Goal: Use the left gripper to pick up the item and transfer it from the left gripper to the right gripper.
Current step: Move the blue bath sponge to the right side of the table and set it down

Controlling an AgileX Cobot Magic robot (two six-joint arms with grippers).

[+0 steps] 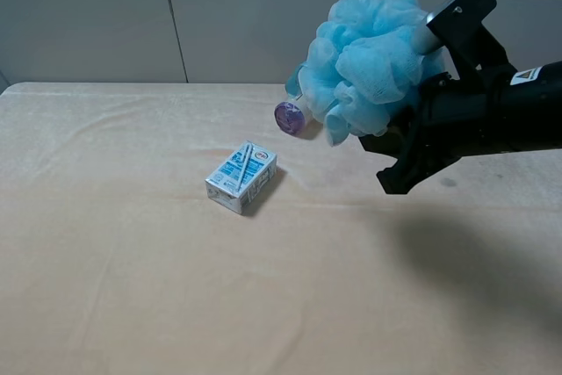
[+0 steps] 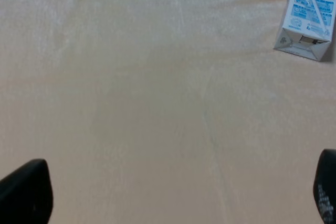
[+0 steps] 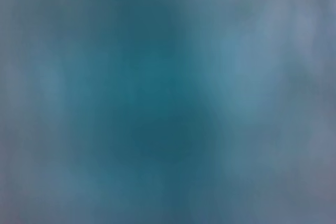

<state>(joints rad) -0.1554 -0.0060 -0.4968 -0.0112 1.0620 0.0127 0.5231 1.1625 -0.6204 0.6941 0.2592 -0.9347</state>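
Note:
The light blue mesh bath pouf (image 1: 369, 63) hangs in the air above the far right part of the table, held by my right gripper (image 1: 414, 98), whose black jaws close on it from the sides. The right wrist view shows only a blurred blue mass, the pouf (image 3: 168, 98) close against the lens. My left gripper (image 2: 173, 198) is open and empty. Only its two black fingertips (image 2: 26, 192) show, far apart, over bare tablecloth. The left arm is out of the exterior high view.
A blue-white drink carton (image 1: 241, 177) lies on the beige tablecloth (image 1: 132, 261) near the middle and also shows in the left wrist view (image 2: 307, 19). A purple-lidded can (image 1: 290, 117) lies behind it, partly covered by the pouf. A grey wall stands behind the table.

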